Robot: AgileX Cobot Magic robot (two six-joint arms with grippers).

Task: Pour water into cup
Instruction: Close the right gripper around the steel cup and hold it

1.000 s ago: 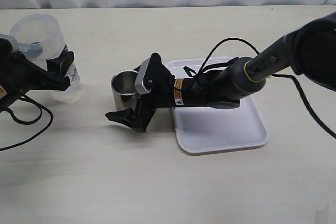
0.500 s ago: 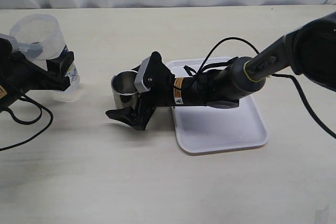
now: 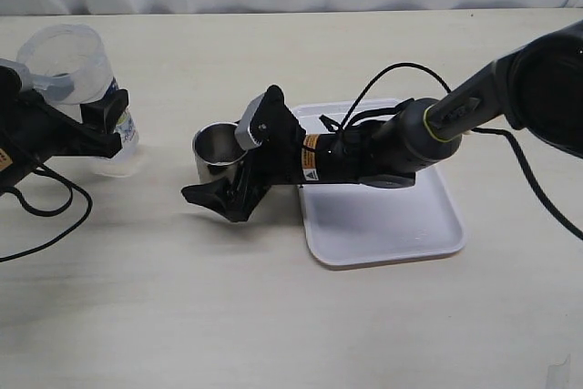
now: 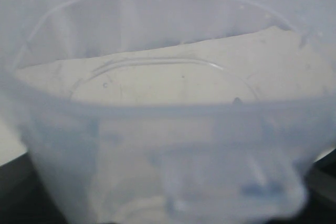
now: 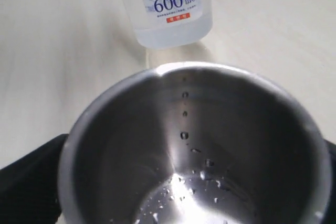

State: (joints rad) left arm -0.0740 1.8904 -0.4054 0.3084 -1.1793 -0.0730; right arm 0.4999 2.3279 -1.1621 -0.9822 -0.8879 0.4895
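The steel cup (image 3: 215, 148) stands upright on the table just left of the tray. My right gripper (image 3: 219, 168) lies low and open, one jaw in front of the cup and the other behind it. In the right wrist view the cup (image 5: 131, 145) fills the frame, with droplets of water (image 5: 207, 171) glinting on its shiny bottom. At the far left my left gripper (image 3: 91, 125) is shut on a translucent plastic container (image 3: 68, 61) with a blue label, held upright. In the left wrist view, that container (image 4: 168, 77) blocks almost everything.
A white tray (image 3: 428, 225) lies under the right arm's forearm. Black cables (image 3: 401, 70) loop above the tray and on the table at the left (image 3: 55, 225). A white curtain closes off the far edge.
The right gripper has turned a little. Cup, container and left arm stay put.
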